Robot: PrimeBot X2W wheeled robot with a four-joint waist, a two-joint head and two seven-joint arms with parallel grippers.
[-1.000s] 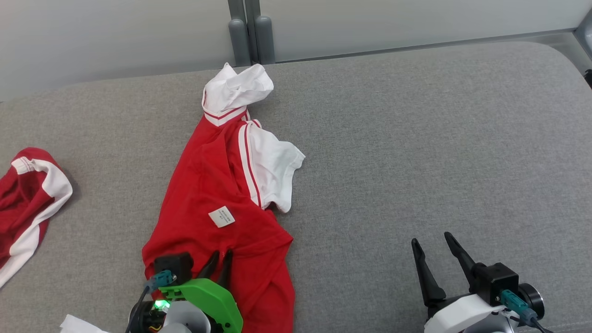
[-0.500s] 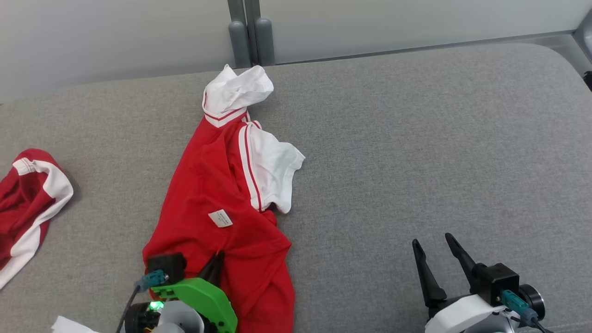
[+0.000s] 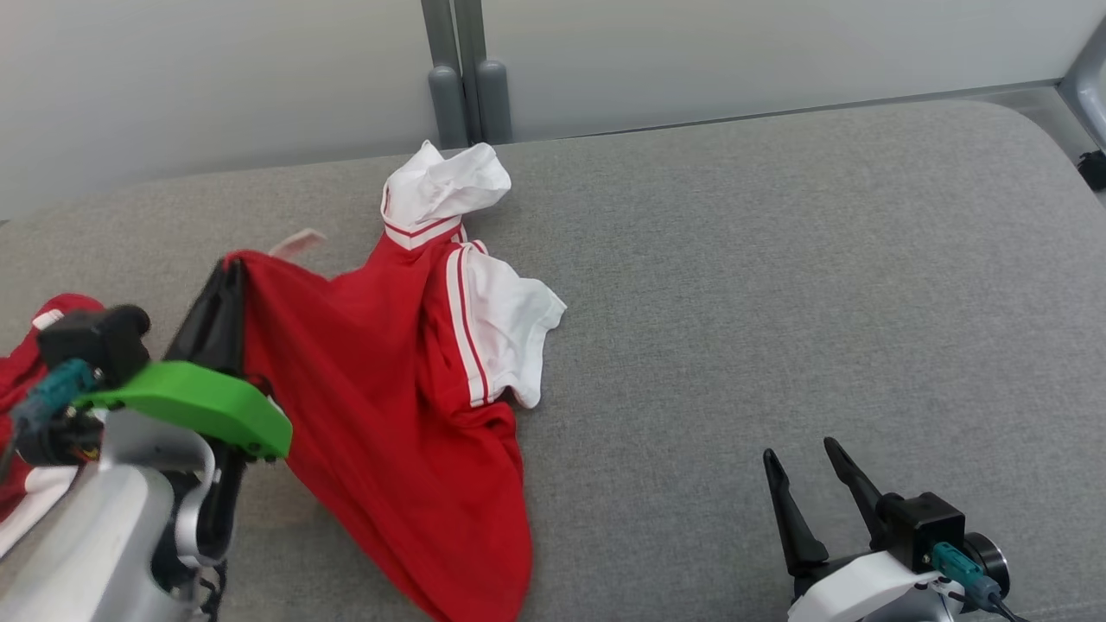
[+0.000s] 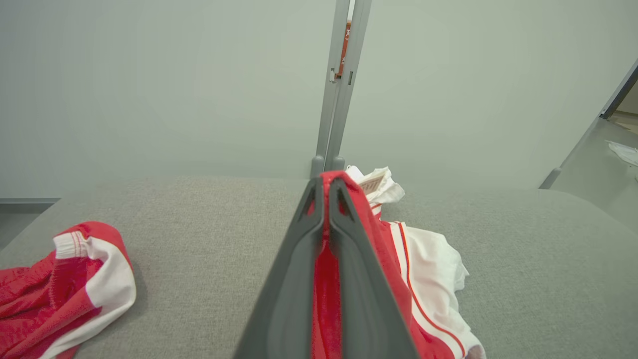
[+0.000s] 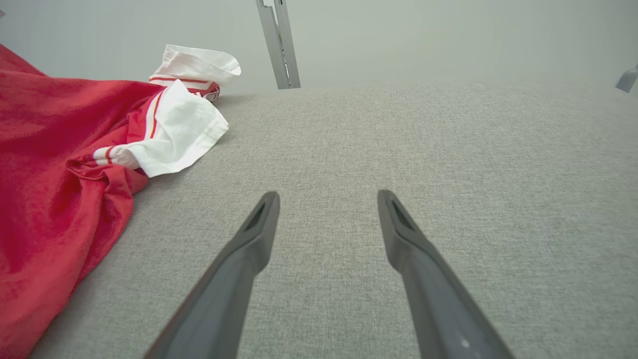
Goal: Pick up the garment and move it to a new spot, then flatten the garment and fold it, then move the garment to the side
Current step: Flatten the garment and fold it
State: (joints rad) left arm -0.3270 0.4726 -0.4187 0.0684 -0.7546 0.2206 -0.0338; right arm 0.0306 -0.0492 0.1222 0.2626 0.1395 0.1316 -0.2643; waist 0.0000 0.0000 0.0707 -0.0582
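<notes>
The garment (image 3: 393,363) is a red shirt with white sleeves and striped trim, lying on the grey cushioned surface (image 3: 778,285). My left gripper (image 3: 232,268) is shut on a fold of its red body and holds that fold lifted at the left, so the cloth hangs in a slanted sheet. In the left wrist view the red cloth (image 4: 326,279) is pinched between the closed fingers (image 4: 294,279) of my left gripper (image 4: 325,180). My right gripper (image 3: 799,453) stands open at the lower right, apart from the garment (image 5: 60,169); the right wrist view has my right gripper (image 5: 328,197) over bare cushion.
A second red and white piece of clothing (image 3: 34,406) lies at the left edge, also in the left wrist view (image 4: 65,284). A grey post (image 3: 462,78) and a pale wall run behind the cushion. Bare cushion stretches to the right (image 5: 448,149).
My left gripper closed on the garment's red body and rose up and to the left, dragging the red cloth with it. The head camera shifted slightly. The right gripper stayed put.
</notes>
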